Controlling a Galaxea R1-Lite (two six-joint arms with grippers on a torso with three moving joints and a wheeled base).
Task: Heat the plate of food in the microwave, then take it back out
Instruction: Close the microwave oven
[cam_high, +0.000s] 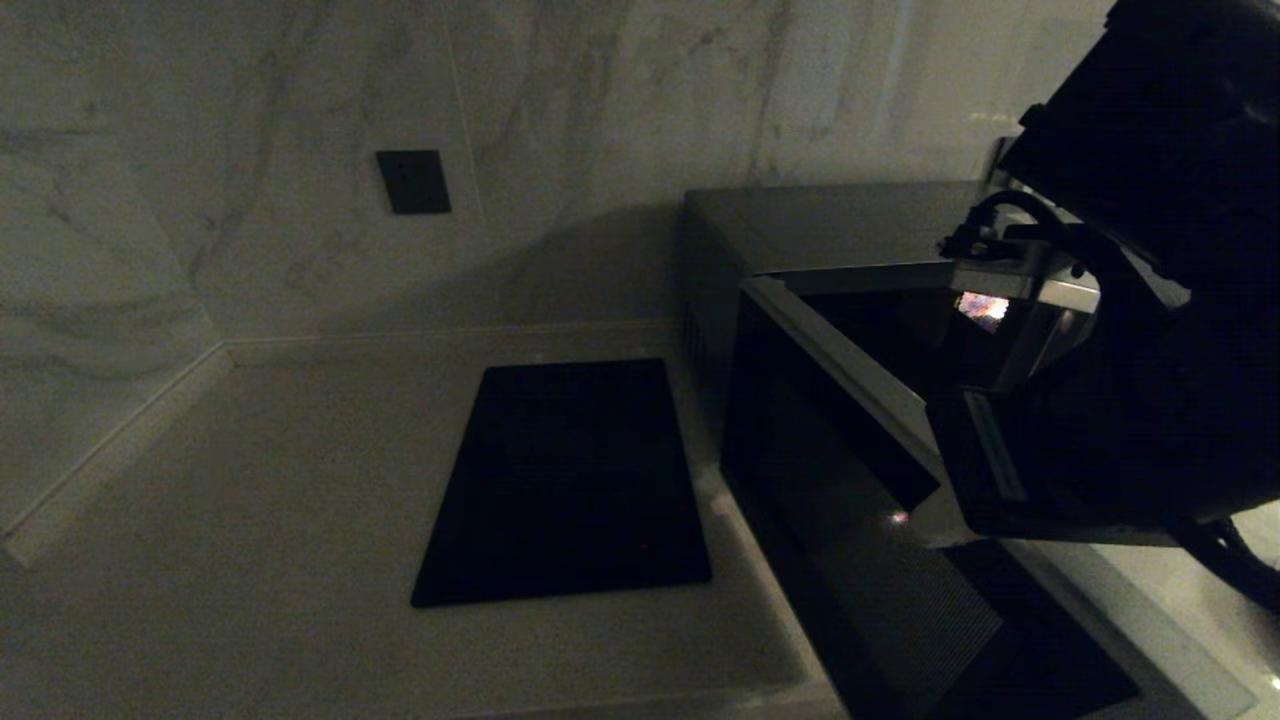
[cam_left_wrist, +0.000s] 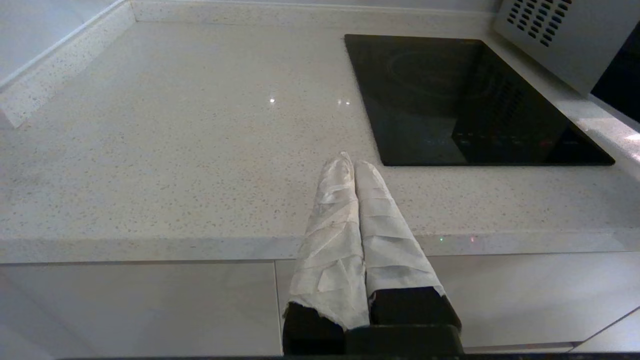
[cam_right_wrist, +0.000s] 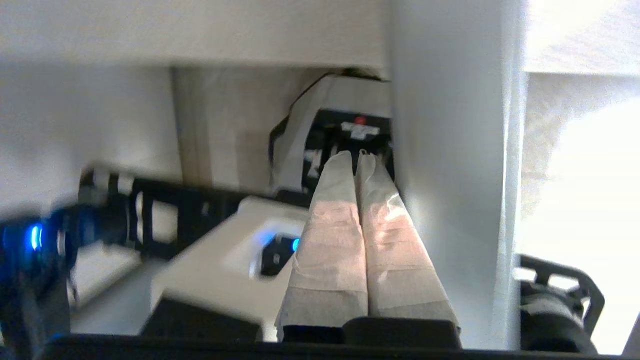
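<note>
Microwave (cam_high: 800, 400) standing at the right of the desk (cam_left_wrist: 175, 150), beside the black cooktop slab (cam_high: 565, 480); door (cam_high: 850, 560) swung wide open toward the robot, leaving the cavity accessible. Plate of food not identifiable in any view; only a small bright orange-pink patch visible deep in the dark cavity behind the right arm, too small to confirm as the plate, so location cannot be told. Right gripper (cam_right_wrist: 357, 157) raised at the microwave opening, high at the right of the head view, jaws clenched with the tape-wrapped fingers (cam_right_wrist: 330, 235) pressed together and nothing between them; apparently positioned beside a white panel with the robot's own hardware beyond, probably to work the door or clear the opening. Left gripper (cam_left_wrist: 350, 162) parked low at the front edge of the desk, jaws likewise clenched and empty, kept well apart from the microwave, presumably to leave the door's swing path free.
</note>
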